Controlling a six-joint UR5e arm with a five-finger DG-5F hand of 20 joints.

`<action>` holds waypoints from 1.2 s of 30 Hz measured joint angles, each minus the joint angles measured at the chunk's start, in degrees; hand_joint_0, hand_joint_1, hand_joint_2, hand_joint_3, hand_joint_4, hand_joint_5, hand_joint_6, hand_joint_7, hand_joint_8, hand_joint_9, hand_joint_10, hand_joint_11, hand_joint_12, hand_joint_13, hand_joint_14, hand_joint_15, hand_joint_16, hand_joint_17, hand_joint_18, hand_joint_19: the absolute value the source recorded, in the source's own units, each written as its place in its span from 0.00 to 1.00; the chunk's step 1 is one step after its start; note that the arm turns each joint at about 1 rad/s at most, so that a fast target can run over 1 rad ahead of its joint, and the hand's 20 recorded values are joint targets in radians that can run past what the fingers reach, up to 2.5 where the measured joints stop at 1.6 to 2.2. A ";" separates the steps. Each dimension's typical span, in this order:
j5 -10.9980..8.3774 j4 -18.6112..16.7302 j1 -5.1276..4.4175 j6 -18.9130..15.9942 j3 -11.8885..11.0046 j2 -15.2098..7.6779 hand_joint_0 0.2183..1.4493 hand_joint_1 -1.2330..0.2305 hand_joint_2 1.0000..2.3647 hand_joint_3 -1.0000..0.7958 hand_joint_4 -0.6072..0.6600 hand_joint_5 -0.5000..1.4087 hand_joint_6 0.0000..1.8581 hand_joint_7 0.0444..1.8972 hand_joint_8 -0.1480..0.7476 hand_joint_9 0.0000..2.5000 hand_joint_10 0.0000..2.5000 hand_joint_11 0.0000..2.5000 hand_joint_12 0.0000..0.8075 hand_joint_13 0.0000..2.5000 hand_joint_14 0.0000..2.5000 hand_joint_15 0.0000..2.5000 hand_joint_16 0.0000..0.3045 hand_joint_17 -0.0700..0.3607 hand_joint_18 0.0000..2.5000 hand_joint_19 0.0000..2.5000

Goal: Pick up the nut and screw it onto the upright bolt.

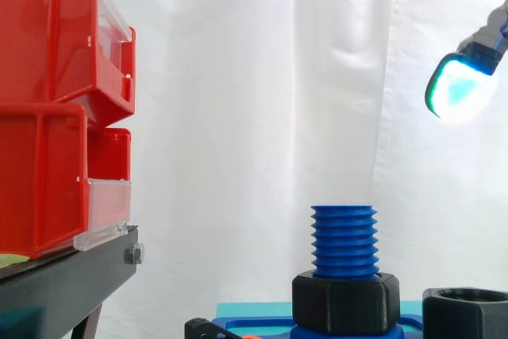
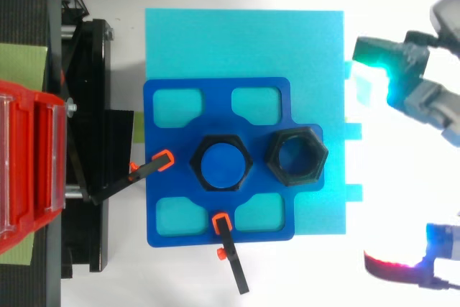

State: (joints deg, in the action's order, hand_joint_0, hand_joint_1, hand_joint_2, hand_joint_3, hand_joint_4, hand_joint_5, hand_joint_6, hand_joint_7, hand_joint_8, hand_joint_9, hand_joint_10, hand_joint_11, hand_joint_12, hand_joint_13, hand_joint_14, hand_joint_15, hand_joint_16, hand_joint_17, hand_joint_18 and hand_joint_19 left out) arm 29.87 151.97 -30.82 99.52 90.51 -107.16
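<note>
1. Hand [image 2: 431, 98]: at the right edge of the top view, over the white surface and clear of the cyan board's right side. Its fingers are spread well apart and hold nothing. One fingertip [image 2: 374, 55] glows green-cyan near the board's upper right corner, and another glows red-magenta near the lower right corner of the view. In the side view a single white-cyan pad [image 1: 459, 85] hangs high at the right, well above the bolt and the nut.
2. Nut [image 2: 297, 156]: black, hexagonal, lying flat on the blue plate with its bore facing up. It sits just beside the bolt on the hand's side, with a narrow gap to the collar.
3. Bolt [image 1: 343, 240]: blue, threaded, upright at the middle of the plate, its upper threads bare.
4. Collar [image 1: 345, 301]: black hexagonal piece seated round the foot of the bolt.
5. Blue plate [image 2: 162, 206]: has rounded cut-outs near its corners and lies on a cyan board [image 2: 244, 41].
6. Clamps: one black-and-orange clamp [image 2: 154, 165] on the plate's left edge, one [image 2: 228, 249] on its lower edge.
7. Red bins [image 1: 48, 45]: stacked on a black stand [image 1: 71, 283] at the left, with clear front panels.
8. White curtain [image 1: 254, 77]: backdrop.
</note>
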 measured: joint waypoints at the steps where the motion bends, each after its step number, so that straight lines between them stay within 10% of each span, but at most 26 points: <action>1: -0.47 -0.71 -0.26 0.41 -0.06 -0.24 0.10 0.49 0.00 0.28 0.61 0.10 0.27 0.31 0.46 0.00 0.00 0.00 0.58 0.00 0.00 0.00 0.23 0.53 0.00 0.00; 12: -4.69 -4.27 -2.50 1.79 -1.58 -4.98 0.10 0.48 0.00 0.28 0.61 0.10 0.27 0.31 0.46 0.00 0.00 0.00 0.58 0.00 0.00 0.00 0.23 0.53 0.00 0.00; 36: -5.52 -9.14 -2.30 6.27 -1.94 -9.02 0.11 0.50 0.00 0.28 0.64 0.10 0.27 0.33 0.47 0.00 0.00 0.00 0.58 0.00 0.00 0.00 0.23 0.52 0.00 0.00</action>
State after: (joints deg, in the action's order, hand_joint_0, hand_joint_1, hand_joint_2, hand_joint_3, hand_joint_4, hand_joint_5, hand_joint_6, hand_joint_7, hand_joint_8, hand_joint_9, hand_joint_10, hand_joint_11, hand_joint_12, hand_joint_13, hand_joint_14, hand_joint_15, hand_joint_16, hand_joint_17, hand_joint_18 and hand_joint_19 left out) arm 24.35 142.83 -33.12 105.80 88.57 -116.19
